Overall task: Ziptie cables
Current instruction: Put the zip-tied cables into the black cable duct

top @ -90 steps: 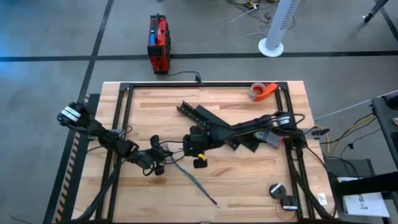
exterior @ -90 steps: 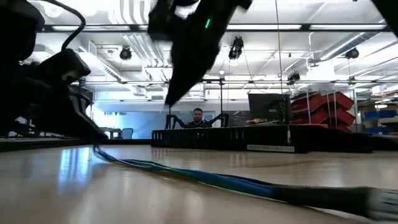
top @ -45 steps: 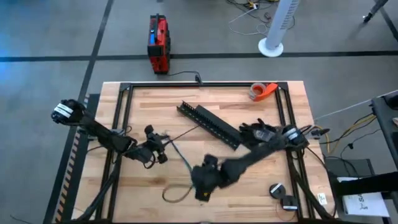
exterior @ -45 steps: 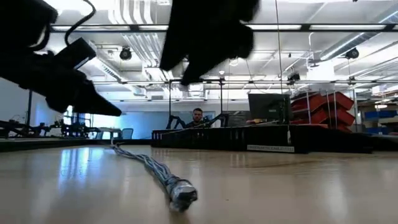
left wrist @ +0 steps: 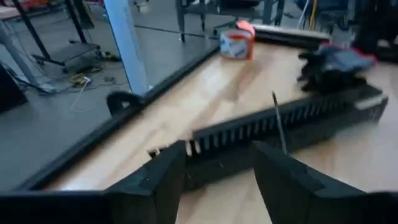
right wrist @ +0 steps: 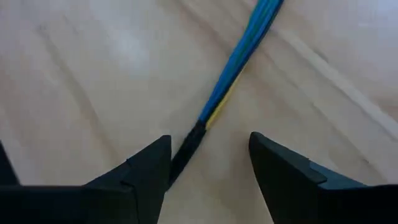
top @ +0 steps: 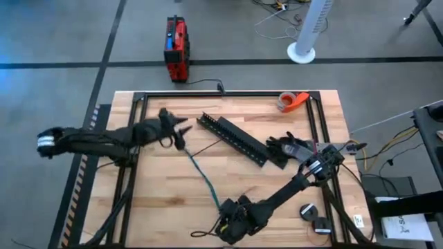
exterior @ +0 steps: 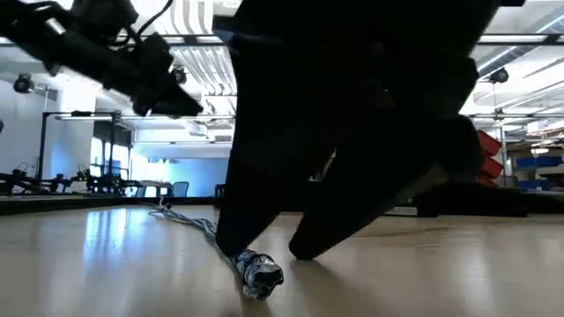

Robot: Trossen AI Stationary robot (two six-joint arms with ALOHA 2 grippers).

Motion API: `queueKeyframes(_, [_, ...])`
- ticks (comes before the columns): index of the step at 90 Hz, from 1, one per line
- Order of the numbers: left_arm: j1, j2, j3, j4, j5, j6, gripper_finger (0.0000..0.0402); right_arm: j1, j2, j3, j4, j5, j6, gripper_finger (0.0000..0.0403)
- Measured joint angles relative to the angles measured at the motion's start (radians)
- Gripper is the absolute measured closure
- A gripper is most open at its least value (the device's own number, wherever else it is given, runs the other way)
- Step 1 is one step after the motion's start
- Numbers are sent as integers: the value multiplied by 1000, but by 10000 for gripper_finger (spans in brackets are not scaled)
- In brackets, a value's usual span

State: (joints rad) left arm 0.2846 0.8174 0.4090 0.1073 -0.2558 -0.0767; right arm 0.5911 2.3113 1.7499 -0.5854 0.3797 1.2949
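Quick update on the cable job. The cables (top: 204,178) lie as one fairly straight bundle on the table (top: 159,207), running from just near the left gripper (top: 176,131) down toward the near edge, where the right gripper (top: 232,220) sits over their near end.

What's changed in the last second: the left arm has swung from the middle-left of the table out to the far-left part, next to the left end of the black slotted rail (top: 232,137). The right arm has swept away from that rail toward the near edge. The bundle's near end looked curled half a second ago and is still curled now.

In the right wrist view the right pincer is spread apart, straddling the bundle (right wrist: 239,59) right where the blue, green and yellow wires meet a dark wrapped end – around it, not clamped on it. From table height that wrapped tip (exterior: 256,273) rests on the wood under the dark bulk of the arm.

The left pincer is apart too, with nothing between its fingers. It's just looking along the rail at the orange tape roll (left wrist: 236,42).

My read – the bundle is laid out and the right side is lined up to grab. I can spot a thin ziptie on the bundle near its far end, so the tying itself looks already started.
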Motion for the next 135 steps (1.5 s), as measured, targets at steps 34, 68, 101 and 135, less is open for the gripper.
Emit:
queueKeyframes(34, [135, -44, 121, -213, 58, 159, 275, -3, 2, 0, -4, -136, -58, 223])
queueKeyframes(68, [136, -106, 121, -242, -235, 269, 309, 17, 5, 3, -126, -180, -134, 267])
queueKeyframes(101, [136, -139, 119, -311, -259, 251, 327, -5, -7, 0, -220, -190, -237, 393])
queueKeyframes(135, [136, -133, 118, -346, -259, 191, 326, -139, -268, 17, -282, 140, -453, 401])
